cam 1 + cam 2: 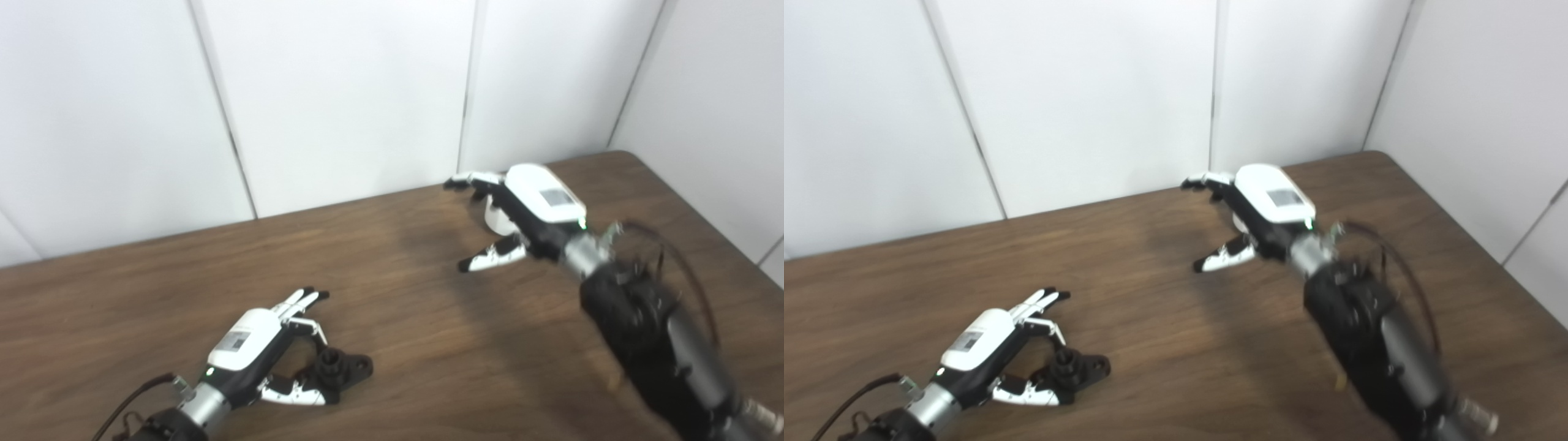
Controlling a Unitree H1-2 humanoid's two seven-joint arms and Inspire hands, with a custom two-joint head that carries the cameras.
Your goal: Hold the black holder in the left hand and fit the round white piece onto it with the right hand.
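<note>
The black holder (340,366) lies flat on the wooden table (392,294) at the front left. My left hand (260,352) rests beside it, thumb along its near side and one finger curled over its far side, the other fingers stretched out. It grips the holder between the thumb and the curled finger. At the back right my right hand (527,208) hovers open over the round white piece (497,219), which peeks out under the palm between the fingers and the thumb. Most of that piece is hidden by the hand.
White wall panels (343,92) close off the table's far edge and right side. The table's right edge (723,239) runs close behind the right arm. Bare wood lies between the two hands.
</note>
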